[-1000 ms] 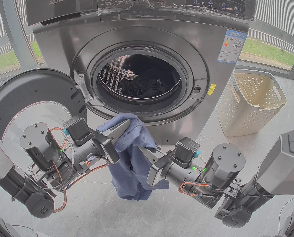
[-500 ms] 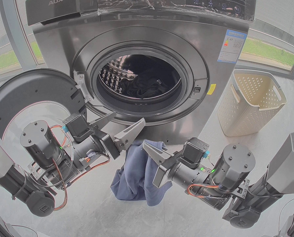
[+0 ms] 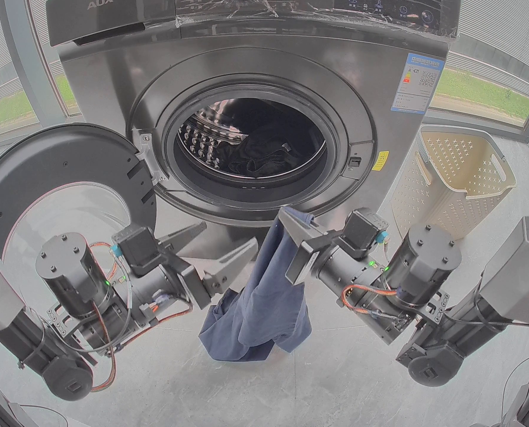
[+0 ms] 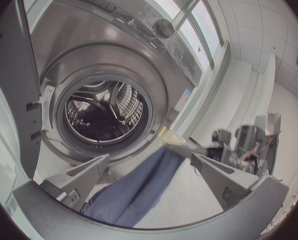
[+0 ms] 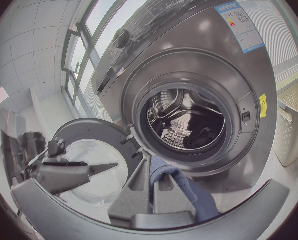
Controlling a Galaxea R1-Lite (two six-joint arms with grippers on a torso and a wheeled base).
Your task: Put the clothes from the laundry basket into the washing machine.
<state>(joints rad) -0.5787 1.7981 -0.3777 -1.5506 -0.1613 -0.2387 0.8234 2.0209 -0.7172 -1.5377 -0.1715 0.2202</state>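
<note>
One blue garment (image 3: 264, 309) hangs from the right gripper (image 3: 289, 219), whose jaws are clamped on its top edge. In the head view its long axis runs from 12 to 6 o'clock, with the lower end bunched near the floor; contact with the floor cannot be determined. The drum opening (image 3: 249, 140) of the washing machine (image 3: 246, 60) lies near, at 11 o'clock from the right gripper. The coming move is judged to be a handover to the left gripper. The left gripper (image 3: 229, 235) stands just beside the garment at its 9 o'clock, jaws spread wide, holding nothing. The drum contains dark clothes (image 3: 264, 149). The laundry basket (image 3: 454, 185), at 3 o'clock of the machine, shows no garment in its visible interior.
</note>
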